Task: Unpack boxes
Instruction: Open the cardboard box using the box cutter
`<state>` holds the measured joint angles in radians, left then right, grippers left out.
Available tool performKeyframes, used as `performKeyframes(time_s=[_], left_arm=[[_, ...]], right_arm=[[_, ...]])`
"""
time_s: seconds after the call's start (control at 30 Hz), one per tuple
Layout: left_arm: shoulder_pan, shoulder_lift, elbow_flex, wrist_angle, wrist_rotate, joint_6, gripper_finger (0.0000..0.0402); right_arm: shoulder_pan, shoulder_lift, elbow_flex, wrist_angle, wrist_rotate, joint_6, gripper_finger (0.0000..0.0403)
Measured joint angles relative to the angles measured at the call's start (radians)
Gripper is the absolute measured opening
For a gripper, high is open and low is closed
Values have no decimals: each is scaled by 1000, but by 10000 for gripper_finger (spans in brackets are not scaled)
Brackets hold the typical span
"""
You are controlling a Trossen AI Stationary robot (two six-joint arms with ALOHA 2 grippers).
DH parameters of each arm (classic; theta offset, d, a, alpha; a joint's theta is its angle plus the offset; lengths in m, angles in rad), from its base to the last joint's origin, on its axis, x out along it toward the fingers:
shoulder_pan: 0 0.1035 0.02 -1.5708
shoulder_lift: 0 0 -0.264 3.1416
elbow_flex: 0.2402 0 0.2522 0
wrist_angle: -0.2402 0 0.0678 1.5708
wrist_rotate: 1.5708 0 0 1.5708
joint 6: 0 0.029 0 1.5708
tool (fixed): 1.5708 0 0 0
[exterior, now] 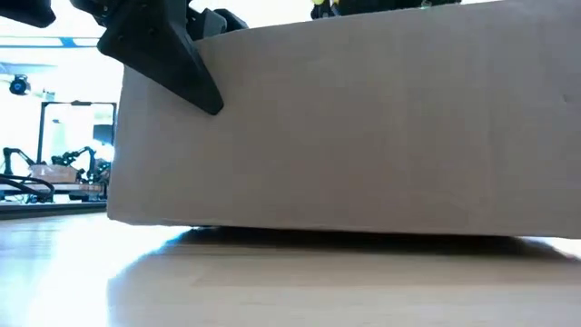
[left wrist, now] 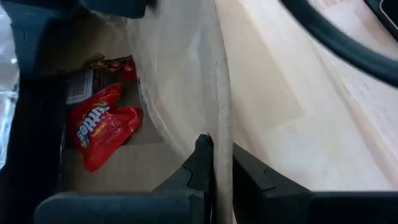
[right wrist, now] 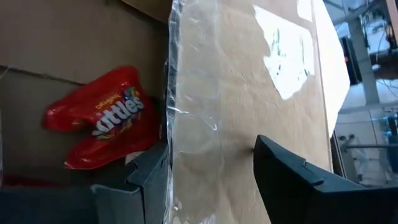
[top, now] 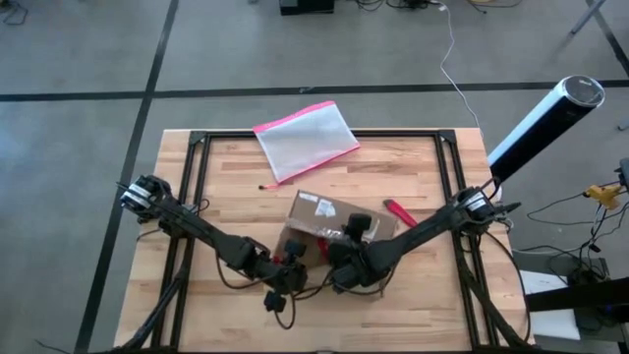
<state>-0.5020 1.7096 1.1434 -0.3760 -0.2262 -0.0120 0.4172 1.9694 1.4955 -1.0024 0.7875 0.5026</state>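
While both grippers' fingers pinch the brown corrugated cardboard box's (top: 329,224) flaps apart, the red candy bag (right wrist: 102,118) inside needs grasping next.

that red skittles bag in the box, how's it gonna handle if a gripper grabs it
The red Skittles bag looks crumpled and creased, so it will probably flex and sag instead of holding its shape. Its glossy film may slip between the fingers. It seems small and flat on the floor of the cardboard box, so likely light.
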Motion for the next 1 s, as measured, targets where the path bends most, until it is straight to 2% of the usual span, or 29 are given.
performKeyframes(time_s=[0.1,0.2,0.47,0.77,1.0], left_arm=[[0,0,0,-1,6,1,24],[0,1,1,-1,8,2,24],[-1,1,1,-7,19,3,24],[-10,1,0,-11,60,22,24],[-43,1,1,-57,71,26,24]], right_arm=[[-8,0,0,-4,7,2,183],[-8,-1,7,-13,40,3,155],[-3,-3,98,-118,119,-6,14],[-5,-9,263,-343,233,3,3],[-38,-28,374,-482,223,24,1]])
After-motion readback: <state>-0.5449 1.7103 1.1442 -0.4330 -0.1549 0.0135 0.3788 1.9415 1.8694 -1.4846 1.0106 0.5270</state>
